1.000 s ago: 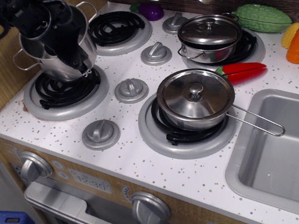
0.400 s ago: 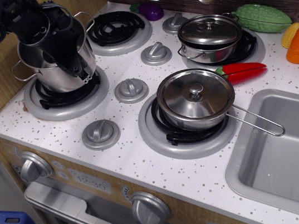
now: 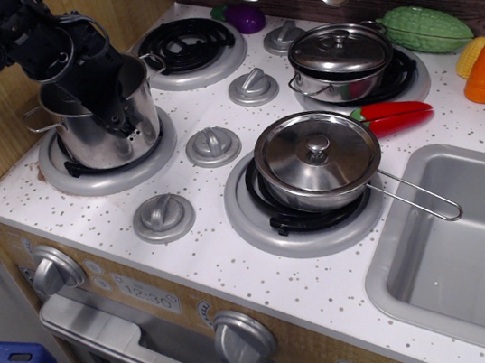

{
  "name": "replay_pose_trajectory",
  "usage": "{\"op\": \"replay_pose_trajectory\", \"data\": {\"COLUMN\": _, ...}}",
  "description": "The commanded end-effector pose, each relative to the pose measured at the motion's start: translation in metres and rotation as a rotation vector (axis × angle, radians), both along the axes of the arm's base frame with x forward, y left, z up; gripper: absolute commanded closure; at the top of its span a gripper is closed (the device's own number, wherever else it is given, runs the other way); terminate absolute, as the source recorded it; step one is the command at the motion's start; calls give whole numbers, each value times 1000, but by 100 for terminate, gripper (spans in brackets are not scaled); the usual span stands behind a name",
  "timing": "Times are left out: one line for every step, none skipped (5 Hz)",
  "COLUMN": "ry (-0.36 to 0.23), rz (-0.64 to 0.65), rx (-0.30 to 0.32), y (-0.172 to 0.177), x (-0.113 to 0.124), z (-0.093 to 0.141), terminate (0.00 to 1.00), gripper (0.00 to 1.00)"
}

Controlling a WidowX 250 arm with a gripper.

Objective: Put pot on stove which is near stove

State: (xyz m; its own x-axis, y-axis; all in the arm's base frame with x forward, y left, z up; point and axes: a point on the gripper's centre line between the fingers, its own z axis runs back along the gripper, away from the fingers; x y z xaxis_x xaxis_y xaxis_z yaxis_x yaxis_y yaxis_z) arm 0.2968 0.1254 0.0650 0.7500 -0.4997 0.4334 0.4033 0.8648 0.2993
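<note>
The tall shiny steel pot (image 3: 90,140) stands upright on the front-left stove burner (image 3: 123,174), whose grey rim shows around its base. My black gripper (image 3: 110,99) comes in from the upper left and is open around the pot's right wall. One finger (image 3: 120,116) lies down the outside of the wall and the other is inside the pot. The pot's loop handles stick out at the left and the upper right.
A bare back-left burner (image 3: 191,48) lies behind the pot. A lidded pan with a long handle (image 3: 317,161) sits on the front-right burner and a lidded pot (image 3: 340,57) on the back-right one. Grey knobs (image 3: 212,145) stand between the burners. Toy vegetables (image 3: 425,26) lie at the back right, a sink (image 3: 472,248) at the right.
The gripper has lowered the tilted pot and set it upright on the front-left burner. The coil is now covered by the pot.
</note>
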Motion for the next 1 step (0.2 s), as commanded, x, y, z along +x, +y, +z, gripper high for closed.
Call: {"op": "replay_pose_trajectory", "data": {"ry": -35, "rz": 3, "rx": 22, "y": 6, "x": 6, "z": 12, "terminate": 100, "gripper": 0}}
